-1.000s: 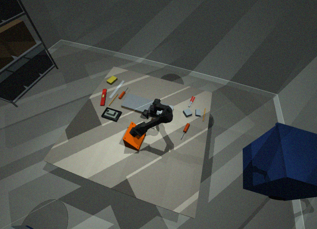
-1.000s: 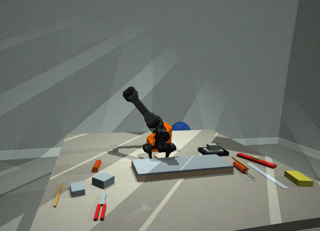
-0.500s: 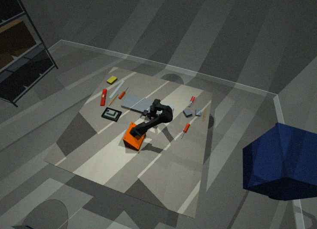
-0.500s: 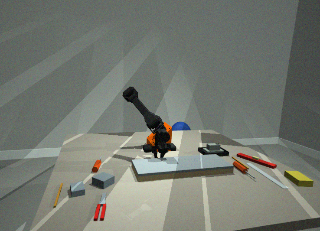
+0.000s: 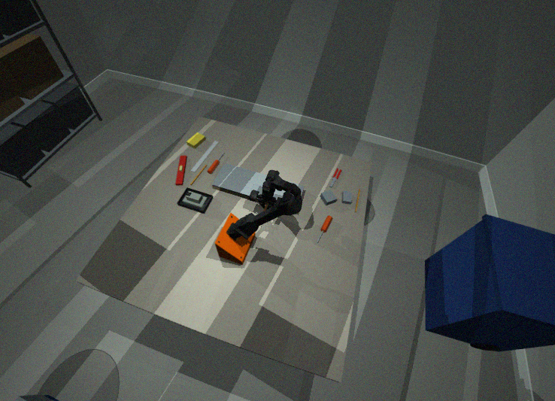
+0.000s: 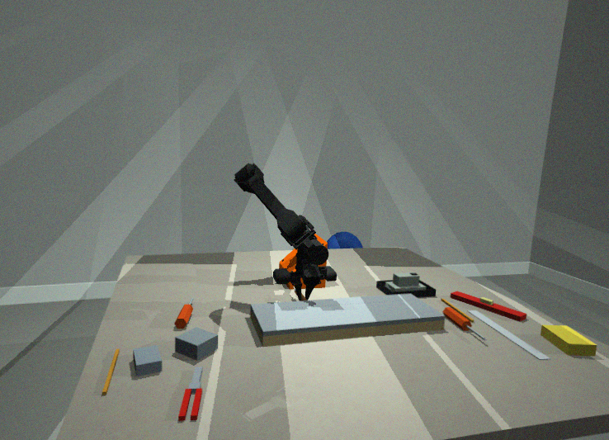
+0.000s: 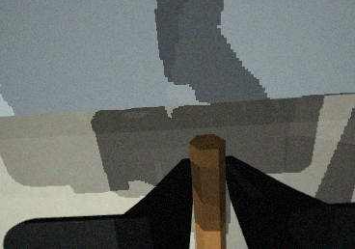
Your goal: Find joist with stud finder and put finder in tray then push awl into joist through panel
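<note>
My gripper [image 5: 265, 203] [image 6: 304, 298] [image 7: 206, 165] is shut on the brown wooden handle of the awl [image 7: 208, 187], low beside the near long edge of the floor panel. The awl's tip is out of view in the wrist view. The blue-grey floor panel [image 5: 236, 174] [image 6: 364, 311] [image 7: 87, 45] lies flat, partly under the arm's shadow; the joist cannot be seen. The grey-green stud finder [image 5: 194, 198] [image 6: 405, 279] sits in the black tray [image 5: 192, 208] [image 6: 429, 292], to one side of the orange arm base.
Near the tray lie a red level [image 5: 180, 170] [image 6: 507, 313], an orange screwdriver [image 5: 213, 166] [image 6: 456, 318], a pencil, a metal strip and a yellow block [image 5: 195, 139] [image 6: 568, 340]. Beyond the panel's other end are two grey blocks, pliers [image 5: 335, 178] [image 6: 188, 399], another screwdriver [image 5: 326, 224] [image 6: 183, 315] and another pencil.
</note>
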Motion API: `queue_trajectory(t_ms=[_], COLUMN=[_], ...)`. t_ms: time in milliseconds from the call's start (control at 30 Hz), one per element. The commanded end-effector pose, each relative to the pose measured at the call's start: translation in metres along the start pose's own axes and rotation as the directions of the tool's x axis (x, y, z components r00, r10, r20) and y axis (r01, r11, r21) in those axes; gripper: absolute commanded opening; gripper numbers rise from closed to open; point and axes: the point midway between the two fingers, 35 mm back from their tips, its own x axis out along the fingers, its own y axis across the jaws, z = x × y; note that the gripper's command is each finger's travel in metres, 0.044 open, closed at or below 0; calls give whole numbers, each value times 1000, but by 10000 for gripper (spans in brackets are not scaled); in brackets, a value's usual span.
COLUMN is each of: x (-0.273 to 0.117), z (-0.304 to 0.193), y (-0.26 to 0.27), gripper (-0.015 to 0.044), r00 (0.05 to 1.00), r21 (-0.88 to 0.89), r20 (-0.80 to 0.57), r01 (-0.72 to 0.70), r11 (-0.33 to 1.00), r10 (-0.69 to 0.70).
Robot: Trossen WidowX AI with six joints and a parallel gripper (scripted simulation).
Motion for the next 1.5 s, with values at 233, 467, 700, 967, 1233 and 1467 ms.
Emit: queue_trajectory(t_ms=[233, 467, 700, 967, 1233, 1467], x=[-73, -101, -91, -86, -91, -102], z=[-1, -9, -6, 5, 24, 45], y=[1, -2, 4, 17, 22, 15], gripper=[0, 0, 0, 0, 0, 0], r00=[1000, 1000, 996, 935, 808, 657], r21=[11, 11, -30, -143, -290, -447], r20=[17, 15, 3, 32, 140, 279], r01=[-9, -2, -84, -345, -519, -556], r11=[1000, 1000, 996, 928, 804, 700], r10=[9, 2, 85, 353, 572, 700])
